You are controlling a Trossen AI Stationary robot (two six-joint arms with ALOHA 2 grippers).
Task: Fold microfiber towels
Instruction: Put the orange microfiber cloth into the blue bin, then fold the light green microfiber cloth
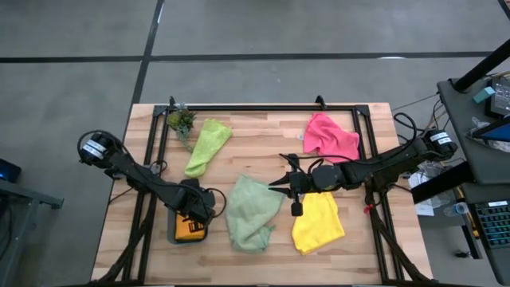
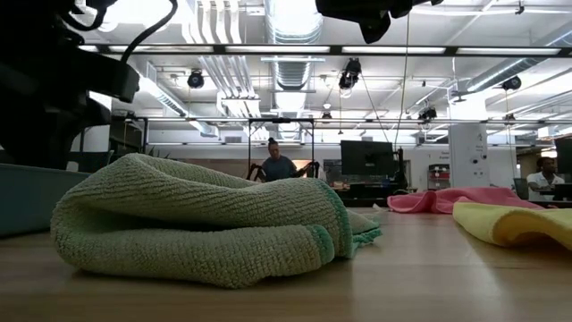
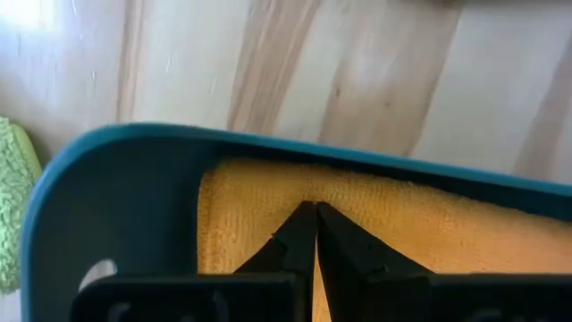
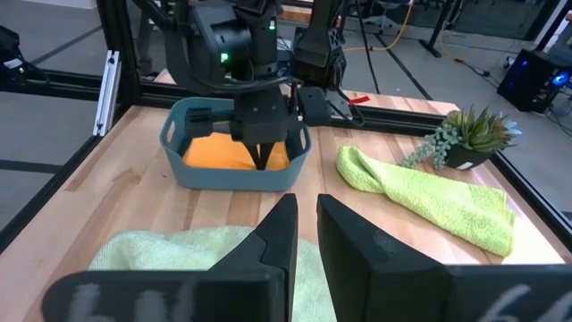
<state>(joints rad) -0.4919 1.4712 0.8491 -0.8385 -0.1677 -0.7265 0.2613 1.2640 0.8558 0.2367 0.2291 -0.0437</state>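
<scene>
Crumpled sage towel (image 2: 206, 219) closest in the low view, heaped on the wooden worktop (image 1: 263, 135) near its middle. Just beside it, toward the right arm, yellow towel (image 1: 319, 223) lying loosely folded. Pink towel (image 1: 331, 137) bunched at the far right corner, lime towel (image 1: 207, 146) stretched out long at the far left, beside a small potted plant (image 1: 182, 121). Orange towel (image 3: 402, 233) inside a teal tray (image 3: 116, 206) at the near left edge of the worktop.

Left hand (image 3: 313, 210) lowered into the tray, fingers clenched tight together, tips pointing down at the orange towel; contact with the cloth not certain. Right hand (image 4: 306, 210) raised above the worktop, over the edge of the sage towel and between it and the yellow one, fingers almost clenched with only a slim gap, grasping nothing.

Beyond the worktop, open workshop space with ceiling lights, a monitor, and a seated person (image 2: 277, 165) far off.
</scene>
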